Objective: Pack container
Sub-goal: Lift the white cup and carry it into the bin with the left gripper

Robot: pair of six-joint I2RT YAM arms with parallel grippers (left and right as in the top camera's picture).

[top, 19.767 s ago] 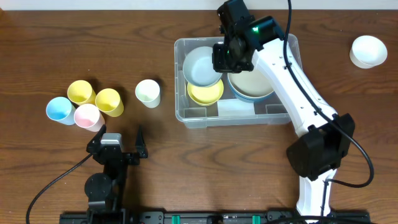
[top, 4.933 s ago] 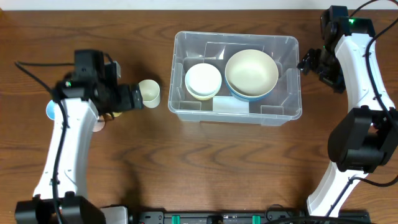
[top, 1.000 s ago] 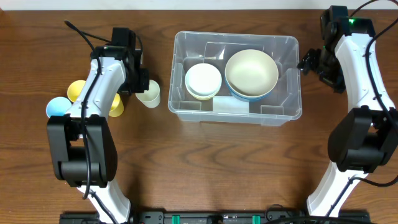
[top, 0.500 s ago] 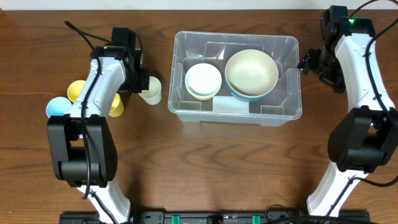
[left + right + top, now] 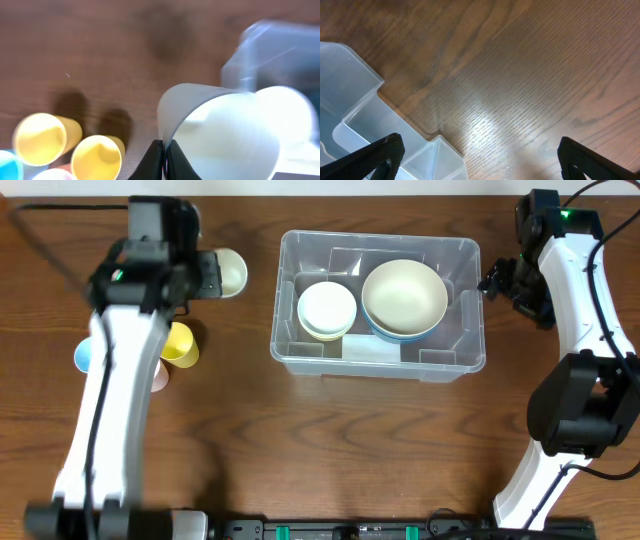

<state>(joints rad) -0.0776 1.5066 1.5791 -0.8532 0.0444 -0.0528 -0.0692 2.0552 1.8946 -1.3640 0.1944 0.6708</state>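
Note:
The clear container (image 5: 460, 340) stands at the table's middle. It holds a small white bowl stack (image 5: 327, 309) and a large cream bowl (image 5: 404, 297) nested in a blue one. My left gripper (image 5: 213, 274) is shut on the rim of a pale cup (image 5: 230, 272), held in the air left of the container's far-left corner. In the left wrist view the fingers (image 5: 159, 159) pinch the cup's (image 5: 225, 135) thin wall, with the blurred container (image 5: 280, 55) beyond. My right gripper (image 5: 505, 285) hangs open beside the container's right wall; between its fingers (image 5: 385, 155) lie only bare wood and a container corner (image 5: 350, 100).
A yellow cup (image 5: 179, 343), a blue cup (image 5: 84, 357) and part of a pink cup (image 5: 158, 376) stand on the table under the left arm. The left wrist view shows two yellow cups (image 5: 40, 139) (image 5: 96, 159) below.
My left gripper closed on the pale cup's rim and lifted it off the table, toward the far side. The right arm has moved from over the container to its right side.

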